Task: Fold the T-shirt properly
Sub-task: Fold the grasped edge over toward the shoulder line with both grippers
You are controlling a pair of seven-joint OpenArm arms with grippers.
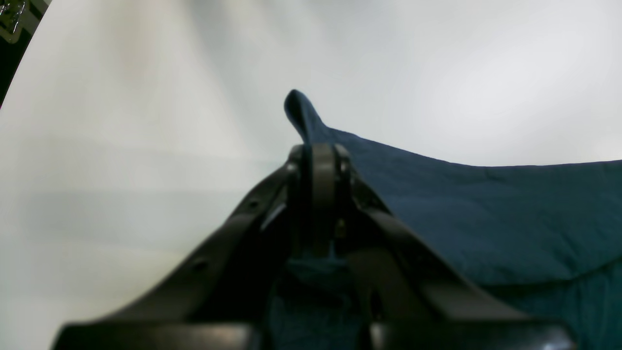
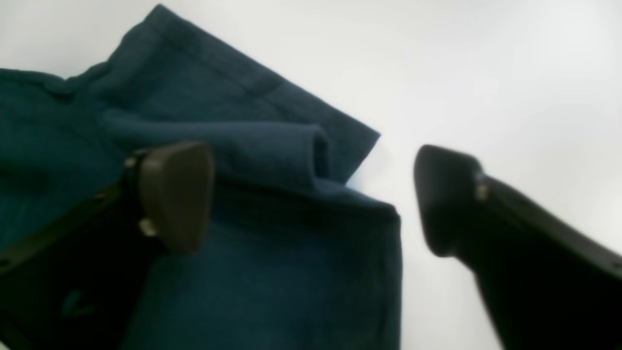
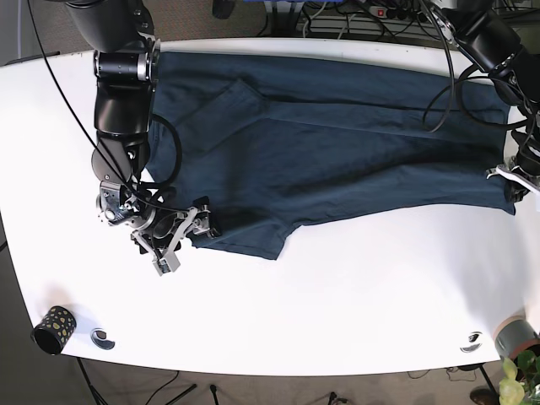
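While the shirt lies flat: the dark blue T-shirt [image 3: 337, 143] is spread on the white table [image 3: 337, 304], toward its far edge.
Long way: the shirt runs from side to side across the base view, longer that way than from front to back.
Sleeve: one sleeve [image 3: 224, 105] is folded in over the body of the shirt, near the far left in the base view.
Near corner: a flap of the shirt sticks out toward the front at the lower left in the base view.
Right tool [image 2: 311, 199]: its two dark fingers are wide apart. One finger [image 2: 175, 194] is over the cloth and the other is over bare table. It holds nothing. A rolled fold of cloth sits between them, close to the left finger.
Left tool [image 1: 318, 160]: its fingers are pressed together on the shirt's edge. A small tip of blue cloth pokes up past them.
Where the left tool is: at the right end of the shirt in the base view, close to the table's edge.
Table: white, smooth and rounded at the corners.
Small things: a black spotted cup [image 3: 53, 327] sits at the front left corner.
Room: black cables [image 3: 354, 17] lie on the floor behind the table.
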